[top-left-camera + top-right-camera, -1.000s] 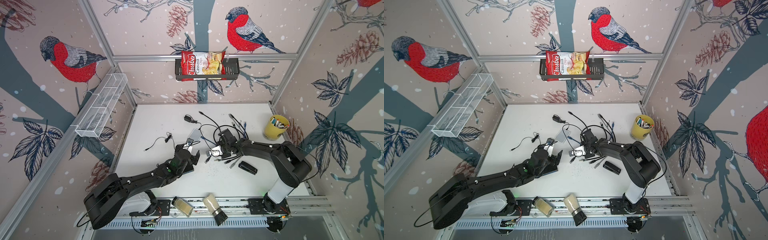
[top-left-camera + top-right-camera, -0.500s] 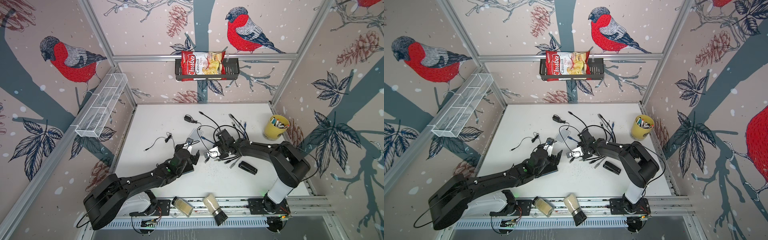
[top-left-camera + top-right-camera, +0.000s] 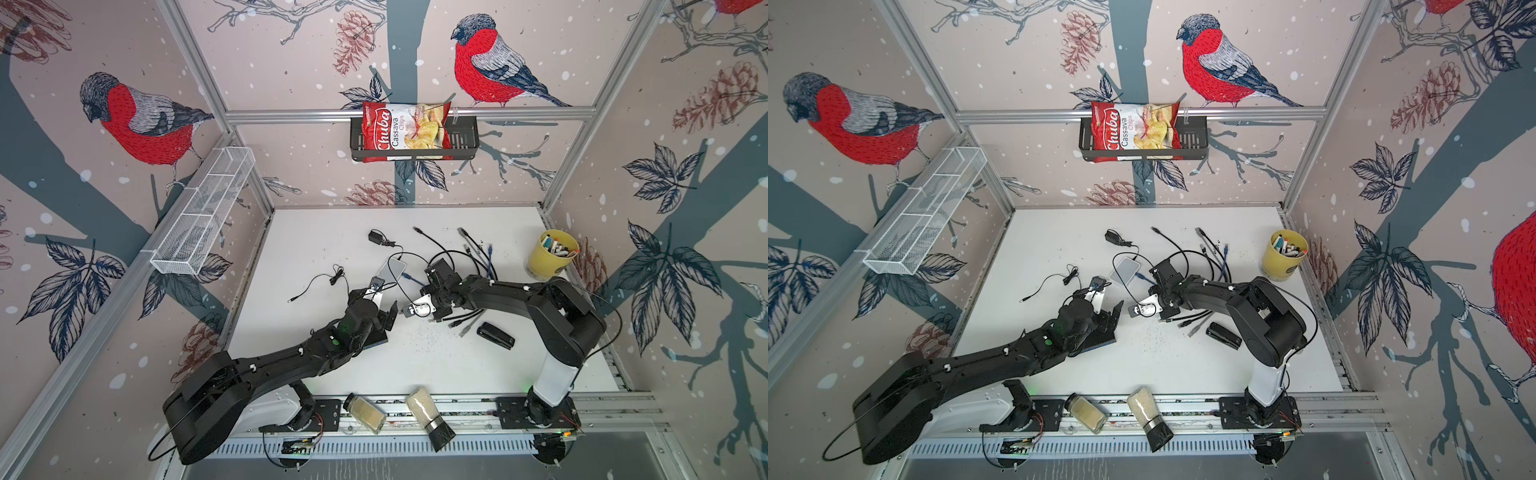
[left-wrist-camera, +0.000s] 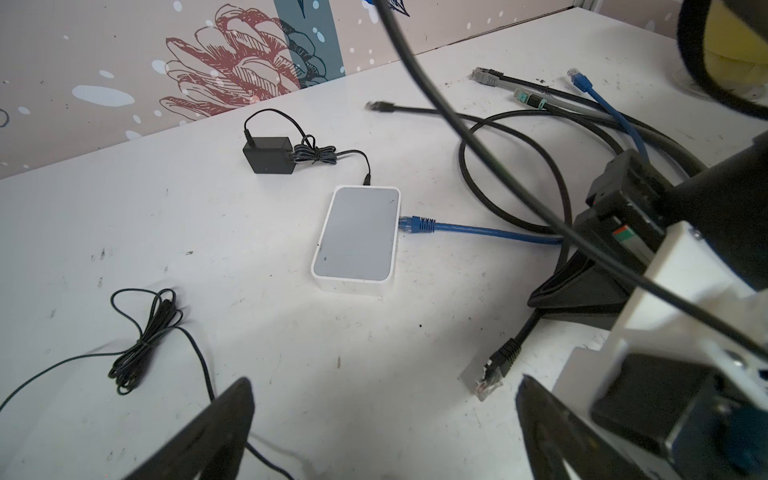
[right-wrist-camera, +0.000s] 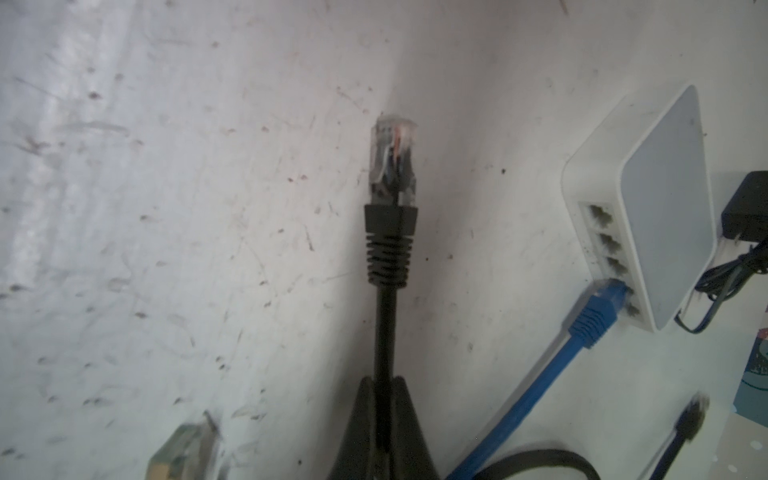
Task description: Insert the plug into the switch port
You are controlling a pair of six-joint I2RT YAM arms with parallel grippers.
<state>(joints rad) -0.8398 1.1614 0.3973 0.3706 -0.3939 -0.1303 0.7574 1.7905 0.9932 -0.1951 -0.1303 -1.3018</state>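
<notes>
The white switch (image 3: 391, 270) (image 3: 1126, 269) lies flat mid-table, with a row of ports (image 5: 606, 241) on one side and a blue cable (image 5: 598, 311) (image 4: 419, 224) plugged into one of them. My right gripper (image 5: 384, 382) (image 3: 422, 302) is shut on a black cable just behind its clear plug (image 5: 392, 166) (image 4: 494, 370). The plug sticks out ahead of the fingers, just above the table and well short of the switch (image 4: 357, 232). My left gripper (image 4: 384, 386) (image 3: 376, 307) is open and empty, beside the plug and nearer the front than the switch.
Several loose network cables (image 3: 478, 253) trail behind the right arm. A black power adapter (image 3: 376, 237) sits behind the switch, and a thin coiled cord (image 3: 328, 278) to its left. A yellow pen cup (image 3: 550, 257) stands far right, with a black stapler-like block (image 3: 494, 334) nearer.
My right gripper has closed tight on the black cable and carried the plug left, toward the left gripper. The left arm has barely moved.
</notes>
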